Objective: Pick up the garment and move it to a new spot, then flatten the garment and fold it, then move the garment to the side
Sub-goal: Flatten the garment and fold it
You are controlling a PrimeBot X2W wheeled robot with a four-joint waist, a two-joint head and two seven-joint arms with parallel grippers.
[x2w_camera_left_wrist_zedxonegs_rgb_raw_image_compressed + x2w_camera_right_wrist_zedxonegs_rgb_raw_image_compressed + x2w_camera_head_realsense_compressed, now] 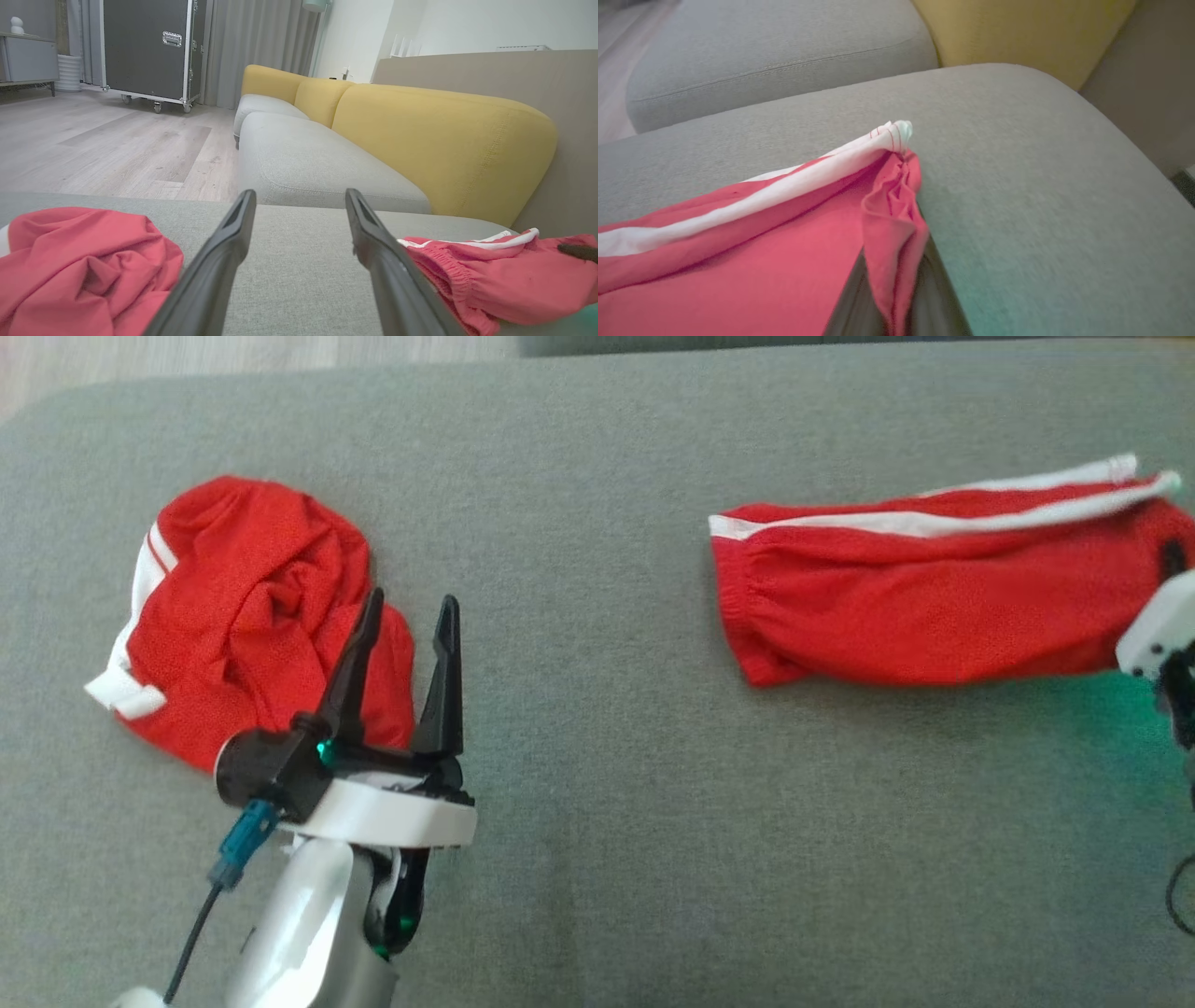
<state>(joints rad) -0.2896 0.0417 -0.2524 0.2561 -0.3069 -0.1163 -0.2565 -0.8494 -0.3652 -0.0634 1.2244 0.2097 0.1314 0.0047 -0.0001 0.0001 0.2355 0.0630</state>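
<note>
My right gripper [892, 301] pinches the right end of the red white-striped shorts [934, 607], which lie lengthwise left to right by the grey sofa cushion's [597, 756] right edge, while my spread left gripper [406, 616] sits beside the crumpled red garment [252, 607].

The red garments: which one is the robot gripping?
The stretched-out garment with the white stripe, its edge pinched in the right gripper. The crumpled garment lies loose beside the open left gripper.
</note>
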